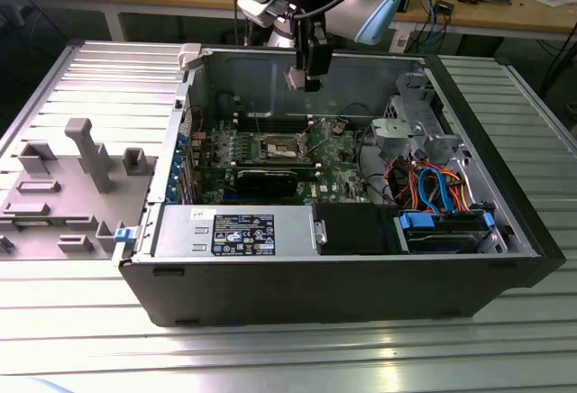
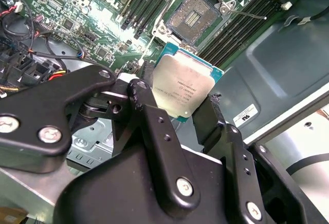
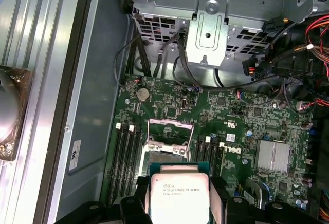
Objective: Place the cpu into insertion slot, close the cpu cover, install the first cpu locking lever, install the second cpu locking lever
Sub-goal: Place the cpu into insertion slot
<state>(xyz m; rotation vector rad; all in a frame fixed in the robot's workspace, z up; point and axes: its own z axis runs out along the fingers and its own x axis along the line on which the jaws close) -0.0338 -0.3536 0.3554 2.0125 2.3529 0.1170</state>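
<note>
My gripper (image 1: 302, 78) hangs above the open computer case, shut on the cpu (image 1: 295, 78). In both wrist views the cpu (image 2: 183, 87) (image 3: 179, 197) is a silver-topped square chip with a green edge, clamped by its sides between the black fingers (image 2: 148, 106). The insertion slot (image 2: 196, 14) (image 1: 280, 147) lies open on the green motherboard (image 3: 231, 116) below, apart from the chip. In the first wrist view the cpu cover (image 3: 170, 132) stands raised at the socket's far side, and the chip hides part of the socket. Two thin wire levers (image 2: 251, 14) stick out beside the socket.
Rows of long black memory slots (image 2: 154, 0) flank the socket. A metal drive cage (image 3: 208, 29) with black, red and orange cables (image 1: 433, 186) fills one end of the case. A long black card (image 1: 266, 179) and a power supply (image 1: 234, 231) sit toward the case's front. A grey fixture (image 1: 81, 154) stands at the exterior view's left.
</note>
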